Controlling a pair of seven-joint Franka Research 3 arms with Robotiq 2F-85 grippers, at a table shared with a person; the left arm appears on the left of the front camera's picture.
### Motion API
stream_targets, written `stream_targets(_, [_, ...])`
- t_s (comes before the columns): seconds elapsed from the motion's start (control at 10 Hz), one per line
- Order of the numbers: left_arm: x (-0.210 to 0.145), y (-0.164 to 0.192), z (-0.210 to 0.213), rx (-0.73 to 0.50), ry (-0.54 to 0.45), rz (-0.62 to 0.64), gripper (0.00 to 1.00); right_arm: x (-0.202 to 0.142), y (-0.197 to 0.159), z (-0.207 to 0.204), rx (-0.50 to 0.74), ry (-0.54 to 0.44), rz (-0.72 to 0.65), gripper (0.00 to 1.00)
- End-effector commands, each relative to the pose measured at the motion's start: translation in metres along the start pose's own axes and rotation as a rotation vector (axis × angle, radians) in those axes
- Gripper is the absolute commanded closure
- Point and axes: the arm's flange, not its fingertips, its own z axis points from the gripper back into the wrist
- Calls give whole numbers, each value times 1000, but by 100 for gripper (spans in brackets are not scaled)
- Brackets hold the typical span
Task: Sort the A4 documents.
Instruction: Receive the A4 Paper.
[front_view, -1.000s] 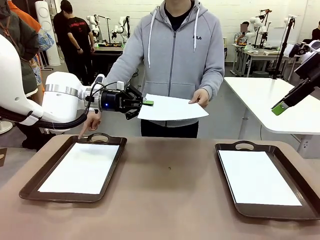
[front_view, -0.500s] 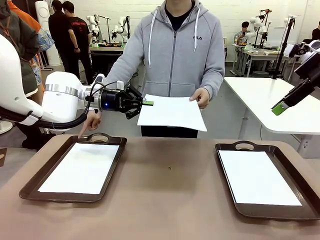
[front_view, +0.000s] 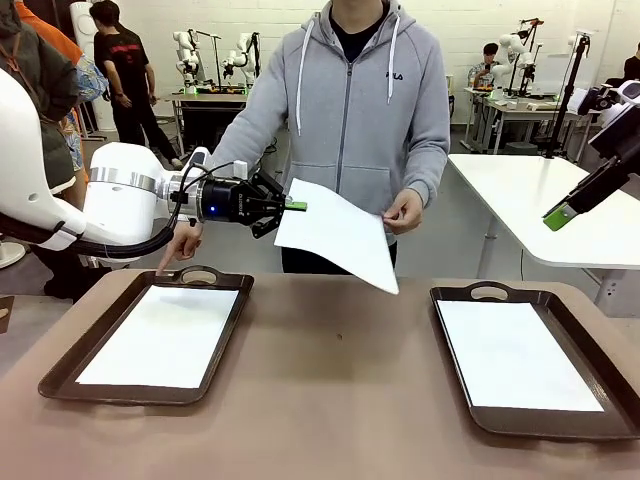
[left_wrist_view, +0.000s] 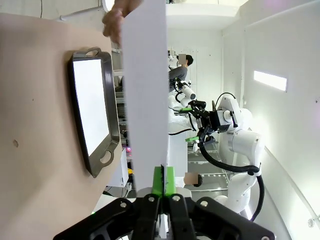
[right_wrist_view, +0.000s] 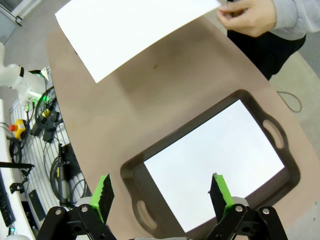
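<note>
Fingers of the left gripper (front_view: 290, 206) pinch a sheet (front_view: 338, 232), seemingly tilted; right gripper (right_wrist_view: 162, 196) fingers spread.

Right tray (front_view: 470, 300) corner beyond picture edge

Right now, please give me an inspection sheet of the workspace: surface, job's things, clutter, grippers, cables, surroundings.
Surface: brown table, bare between the trays.
Job's things: one held sheet, tilted, pinched at one edge by the left gripper and at the other by the person's hand; left tray and right tray each hold a flat sheet.
Clutter: nothing seen.
Grippers: left gripper shut on the held sheet; right gripper open, above the right tray.
Cables: black cable loops along the left wrist.
Surroundings: person's other hand points down at the left tray; white table at right.
</note>
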Motion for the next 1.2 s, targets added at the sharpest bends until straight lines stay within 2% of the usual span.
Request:
stream_targets(0.0, [0,0,0,0,-1,3,100,1,0,-1,-4,2,8,0])
stream_targets(1.1, [0,0,0,0,-1,3,100,1,0,-1,-4,2,8,0])
